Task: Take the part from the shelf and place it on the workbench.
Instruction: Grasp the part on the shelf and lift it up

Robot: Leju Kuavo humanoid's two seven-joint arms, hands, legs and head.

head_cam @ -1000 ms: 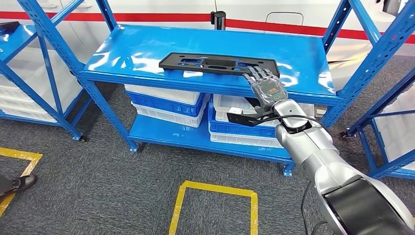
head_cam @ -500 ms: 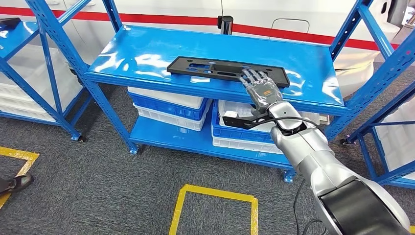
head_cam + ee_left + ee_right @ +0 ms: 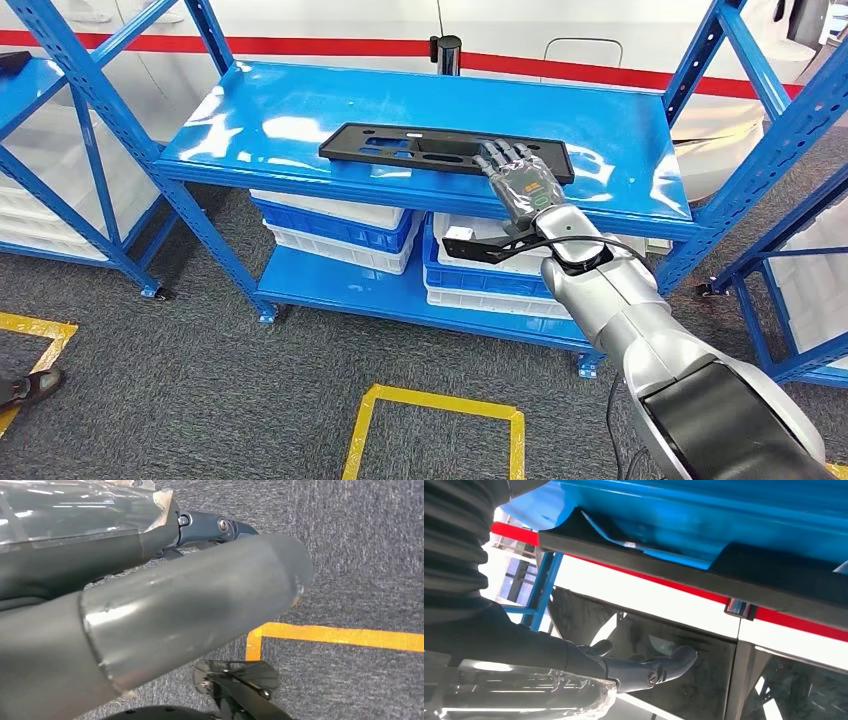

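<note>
A long flat black part point(image 3: 420, 150) with cut-outs lies on the top board of the blue shelf point(image 3: 270, 115). My right hand point(image 3: 520, 180) reaches up from below right, its fingers point(image 3: 500, 155) spread flat over the right portion of the part and holding nothing. In the right wrist view the dark edge of the part point(image 3: 684, 575) runs along the blue board, and the outstretched fingers point(image 3: 644, 672) stay a gap away from it. My left hand point(image 3: 150, 535) hangs above grey carpet, fingers straight and nothing in them.
White and blue bins point(image 3: 340, 215) fill the lower shelf. More blue racks stand left point(image 3: 90, 150) and right point(image 3: 790, 150). Yellow floor tape point(image 3: 440, 405) marks the carpet, and a person's shoe point(image 3: 30, 385) is at the left.
The camera has shifted slightly. My right hand has moved left along the part, toward its middle. The part lies where it was.
</note>
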